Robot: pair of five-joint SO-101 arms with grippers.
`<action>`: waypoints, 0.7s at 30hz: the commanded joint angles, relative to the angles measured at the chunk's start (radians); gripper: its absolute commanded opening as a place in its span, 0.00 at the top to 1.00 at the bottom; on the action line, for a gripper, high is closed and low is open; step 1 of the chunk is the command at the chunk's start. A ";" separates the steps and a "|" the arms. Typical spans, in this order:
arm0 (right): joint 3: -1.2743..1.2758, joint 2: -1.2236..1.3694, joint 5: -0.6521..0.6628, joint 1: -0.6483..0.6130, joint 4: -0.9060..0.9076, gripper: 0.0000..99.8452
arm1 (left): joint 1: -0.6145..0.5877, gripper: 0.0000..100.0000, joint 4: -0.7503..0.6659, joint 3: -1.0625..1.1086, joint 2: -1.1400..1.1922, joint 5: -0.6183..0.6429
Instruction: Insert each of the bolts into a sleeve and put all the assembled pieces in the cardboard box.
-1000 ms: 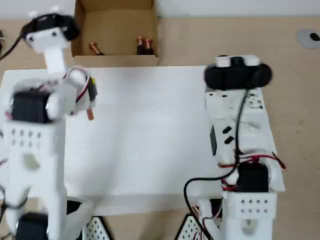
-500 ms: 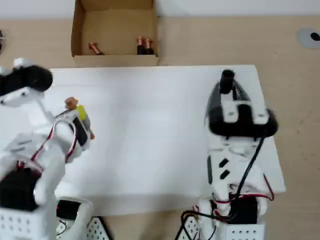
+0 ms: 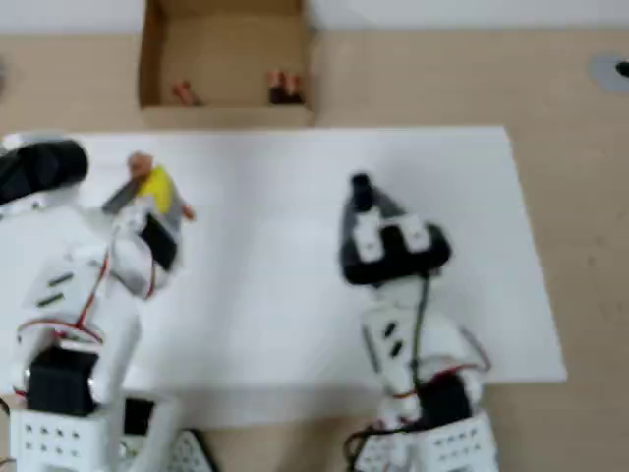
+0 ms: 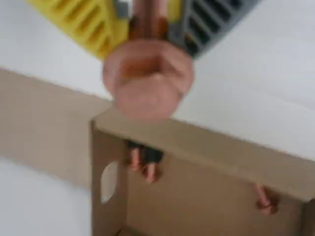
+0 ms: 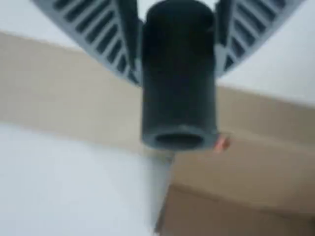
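**Bolt in one gripper, sleeve in the other**

The left gripper [image 4: 150,29] is clenched on a copper bolt [image 4: 147,81], head outward, above the white sheet [image 3: 295,275] and near the cardboard box [image 3: 224,116]. The right gripper [image 5: 179,44] grasps a black sleeve [image 5: 179,78], open end outward, over the sheet's middle, well apart from the bolt. Assembled pieces [image 3: 285,88] lie inside the box, which stands on the table [image 3: 442,79] beyond the sheet.
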 commanded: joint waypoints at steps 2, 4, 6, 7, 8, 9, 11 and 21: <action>0.022 -0.076 0.012 -0.088 -0.026 0.99 | 0.063 0.99 -0.137 0.040 -0.015 0.029; 0.024 -0.076 0.012 -0.110 -0.026 0.99 | 0.121 0.99 -0.163 0.060 -0.015 0.029; 0.024 -0.073 0.012 -0.114 -0.026 0.99 | 0.195 0.99 -0.178 0.063 -0.010 0.028; 0.024 -0.073 0.012 -0.114 -0.025 0.99 | 0.230 0.99 -0.181 0.060 -0.001 0.017; 0.024 -0.073 0.012 -0.114 -0.023 0.99 | 0.262 0.99 -0.181 0.055 0.013 0.002; 0.025 -0.073 0.012 -0.114 -0.021 0.99 | 0.293 0.99 -0.181 0.051 0.030 -0.009; 0.027 -0.073 0.012 -0.114 -0.021 0.99 | 0.327 0.99 -0.181 0.025 0.068 -0.011; 0.051 -0.071 0.012 -0.113 -0.020 0.99 | 0.339 0.99 -0.350 -0.094 0.257 -0.014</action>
